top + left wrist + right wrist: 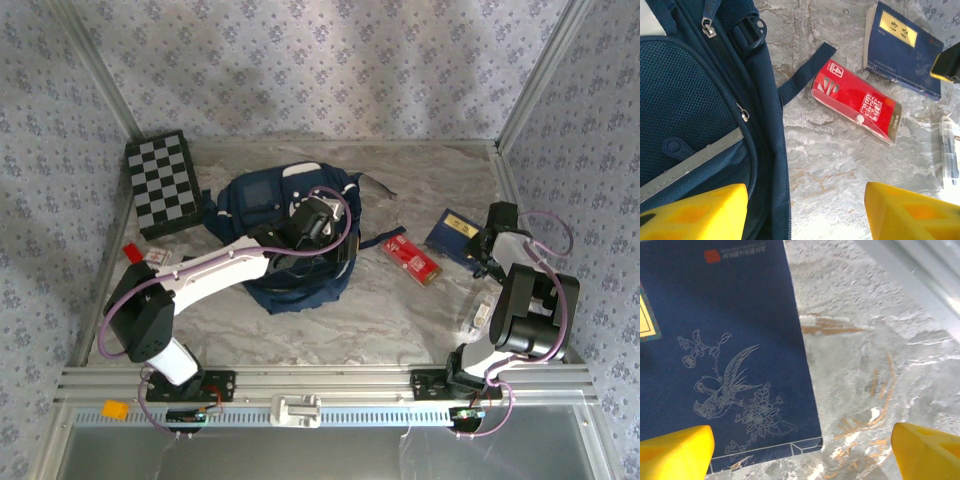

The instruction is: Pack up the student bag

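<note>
Student bag (695,100): navy woven cloth, matt, with open mesh on the pocket panel at the left of the left-wrist frame. It has a flat grey stripe with slight sheen, shiny metal zip pulls (708,26) and a smooth black plastic buckle (751,27). Worktop (830,170): grey marbled sheet, smooth, low gloss with soft glare; red packet (855,100) glossy, film-like, gold-edged. Blue book (730,340): matt, paper-like cover with fine pale line print; fingers (905,212) of the left hand (802,215) matt yellow plastic, faintly grainy; frame rail (350,382) across the bottom of the top view, brushed metal.
</note>
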You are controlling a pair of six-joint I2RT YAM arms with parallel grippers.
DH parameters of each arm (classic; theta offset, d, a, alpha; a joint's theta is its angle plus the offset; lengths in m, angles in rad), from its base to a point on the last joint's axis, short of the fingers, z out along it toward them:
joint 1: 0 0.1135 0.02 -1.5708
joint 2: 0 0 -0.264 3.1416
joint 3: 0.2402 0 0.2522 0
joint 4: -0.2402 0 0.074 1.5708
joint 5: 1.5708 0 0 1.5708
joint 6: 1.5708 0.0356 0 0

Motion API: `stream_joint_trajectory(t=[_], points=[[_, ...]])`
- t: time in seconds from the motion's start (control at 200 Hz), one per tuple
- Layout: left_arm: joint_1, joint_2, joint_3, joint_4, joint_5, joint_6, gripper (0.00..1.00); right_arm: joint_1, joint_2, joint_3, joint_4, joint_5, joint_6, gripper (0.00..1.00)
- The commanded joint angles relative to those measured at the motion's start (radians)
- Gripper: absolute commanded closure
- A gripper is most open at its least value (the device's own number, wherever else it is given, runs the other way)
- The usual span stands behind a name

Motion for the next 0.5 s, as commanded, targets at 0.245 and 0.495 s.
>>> stream_joint_trajectory(t=[0.245,0.495], points=[[-0.003,0.032,0.018,0.041,-0.006,-0.045,0.36,0.085,-0.001,-0.060,0.092,-0.183,0.059,0.15],[0.004,0.036,0.019,0.048,-0.032,-0.076,0.36,0.342,-0.085,-0.133,0.158,-0.168,0.210,0.19]])
